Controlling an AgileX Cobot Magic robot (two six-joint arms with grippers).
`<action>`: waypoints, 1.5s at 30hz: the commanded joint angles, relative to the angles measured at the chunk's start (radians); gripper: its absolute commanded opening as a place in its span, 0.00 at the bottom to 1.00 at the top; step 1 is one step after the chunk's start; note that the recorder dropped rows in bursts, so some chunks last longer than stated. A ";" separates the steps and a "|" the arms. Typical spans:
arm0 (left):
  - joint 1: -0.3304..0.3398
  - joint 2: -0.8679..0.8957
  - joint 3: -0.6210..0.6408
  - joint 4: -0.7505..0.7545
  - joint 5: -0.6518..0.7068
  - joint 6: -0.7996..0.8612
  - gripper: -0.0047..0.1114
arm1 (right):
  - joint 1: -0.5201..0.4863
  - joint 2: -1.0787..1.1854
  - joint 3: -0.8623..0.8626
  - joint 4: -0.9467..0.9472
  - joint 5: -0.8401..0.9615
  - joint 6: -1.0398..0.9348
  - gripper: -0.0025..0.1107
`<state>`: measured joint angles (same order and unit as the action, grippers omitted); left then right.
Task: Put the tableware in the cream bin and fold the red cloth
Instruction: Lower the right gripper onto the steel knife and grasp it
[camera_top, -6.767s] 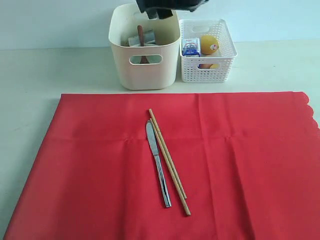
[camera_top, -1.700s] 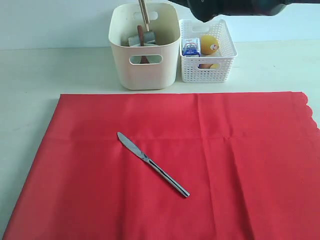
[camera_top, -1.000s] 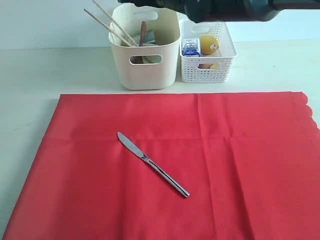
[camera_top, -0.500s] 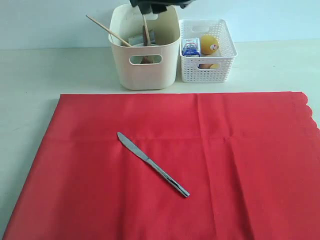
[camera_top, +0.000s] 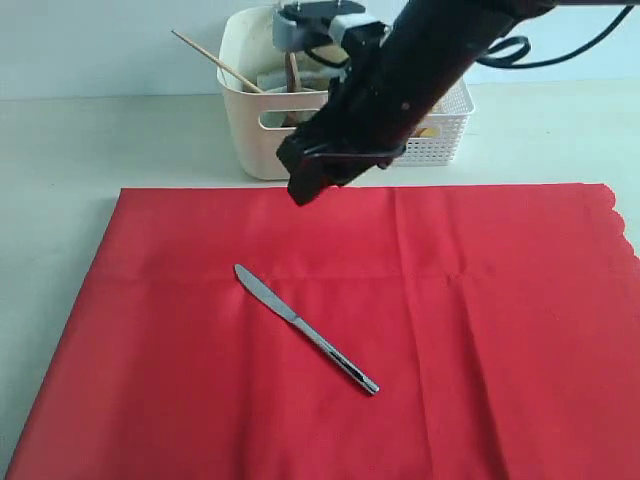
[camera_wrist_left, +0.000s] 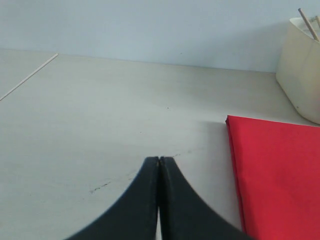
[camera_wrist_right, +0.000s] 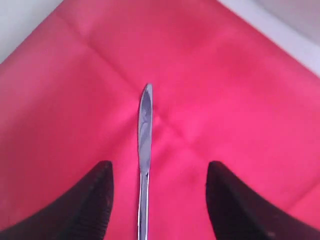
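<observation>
The steel knife (camera_top: 305, 328) lies slantwise on the red cloth (camera_top: 480, 330); in the right wrist view the knife (camera_wrist_right: 145, 130) runs between my fingers. My right gripper (camera_top: 302, 186) hangs above the cloth's far part, short of the knife, and is open (camera_wrist_right: 160, 172) and empty. The cream bin (camera_top: 245, 135) behind it holds chopsticks (camera_top: 215, 60) leaning out to the left and a wooden spoon (camera_top: 292, 75). My left gripper (camera_wrist_left: 159, 162) is shut over bare table beside the cloth's edge (camera_wrist_left: 275, 170), with the bin (camera_wrist_left: 302, 70) beyond. It is out of the exterior view.
The white lattice basket (camera_top: 445, 140) stands right of the bin, largely hidden behind my right arm (camera_top: 420, 60). The cloth covers most of the table's near side, and pale table top (camera_top: 100, 140) shows to its left and behind it.
The right arm came down from above the bin to hang over the cloth near the knife. The chopsticks stay in the bin, one leaning out left. The knife has not moved.
</observation>
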<state>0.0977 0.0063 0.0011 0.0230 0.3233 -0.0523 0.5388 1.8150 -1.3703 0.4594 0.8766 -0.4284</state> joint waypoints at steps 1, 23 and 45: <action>0.002 -0.006 -0.001 0.003 -0.004 -0.007 0.05 | -0.004 -0.003 0.066 0.021 0.001 -0.024 0.50; 0.002 -0.006 -0.001 0.003 -0.004 -0.007 0.05 | 0.171 0.236 0.088 -0.140 -0.123 0.012 0.50; 0.002 -0.006 -0.001 0.003 -0.004 -0.007 0.05 | 0.171 0.219 0.086 -0.387 -0.126 0.213 0.02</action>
<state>0.0977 0.0063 0.0011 0.0230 0.3233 -0.0523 0.7130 2.0717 -1.2851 0.0833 0.7531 -0.2170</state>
